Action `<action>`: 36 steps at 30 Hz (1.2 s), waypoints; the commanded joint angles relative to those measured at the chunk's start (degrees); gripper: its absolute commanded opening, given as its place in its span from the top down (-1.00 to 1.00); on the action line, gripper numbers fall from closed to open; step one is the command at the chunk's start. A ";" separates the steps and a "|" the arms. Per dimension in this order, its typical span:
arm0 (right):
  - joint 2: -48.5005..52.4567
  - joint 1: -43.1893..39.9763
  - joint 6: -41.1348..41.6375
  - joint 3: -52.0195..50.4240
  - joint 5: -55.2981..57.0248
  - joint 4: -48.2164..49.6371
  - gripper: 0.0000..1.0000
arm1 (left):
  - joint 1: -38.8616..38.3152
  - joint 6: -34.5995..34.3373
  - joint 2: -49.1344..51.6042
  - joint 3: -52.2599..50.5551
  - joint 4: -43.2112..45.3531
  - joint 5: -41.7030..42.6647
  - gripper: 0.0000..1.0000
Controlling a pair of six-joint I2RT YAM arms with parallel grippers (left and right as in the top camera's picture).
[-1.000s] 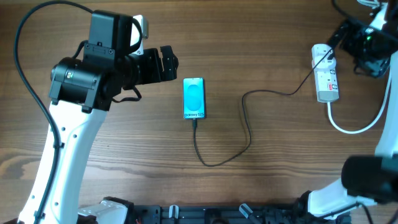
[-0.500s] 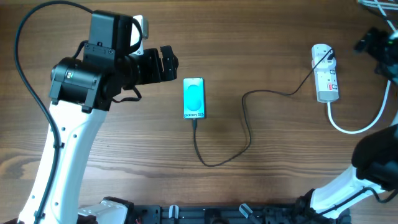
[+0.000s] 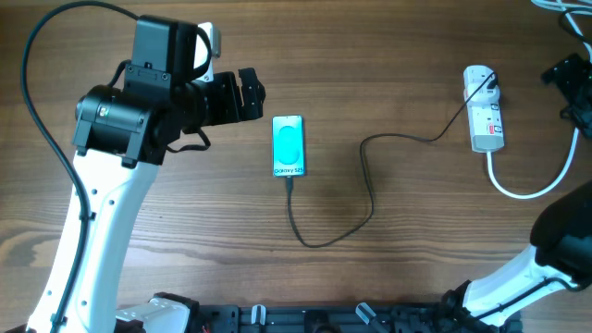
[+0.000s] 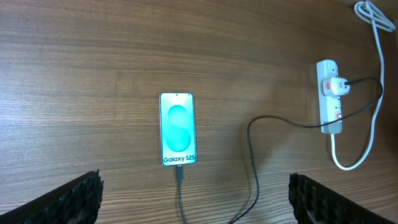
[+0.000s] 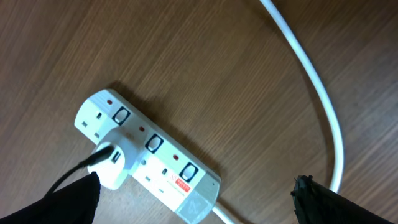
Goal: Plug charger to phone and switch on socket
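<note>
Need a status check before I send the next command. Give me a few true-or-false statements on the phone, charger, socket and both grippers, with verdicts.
1. The charger is plugged into the phone at the short edge by the Galaxy lettering. True.
2. The phone's screen is dark. False: it is lit teal.
3. The charger's plug sits in the socket. True.
4. The right gripper is pressing a switch on the socket. False: it hangs off to the side, apart from the socket, jaws open.
5. The left gripper is shut on the phone. False: it is open and sits beside the phone without touching it.
</note>
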 commanded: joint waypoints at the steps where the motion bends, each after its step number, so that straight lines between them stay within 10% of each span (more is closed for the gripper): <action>1: 4.44 0.37 0.09 -0.50 -0.87 0.55 -1.00 | 0.00 0.09 0.11 -0.15 0.02 -0.57 -1.00; 36: 13.62 2.25 -0.52 -4.17 -1.09 7.41 -0.99 | 0.00 0.09 0.11 -0.15 0.02 -0.57 -1.00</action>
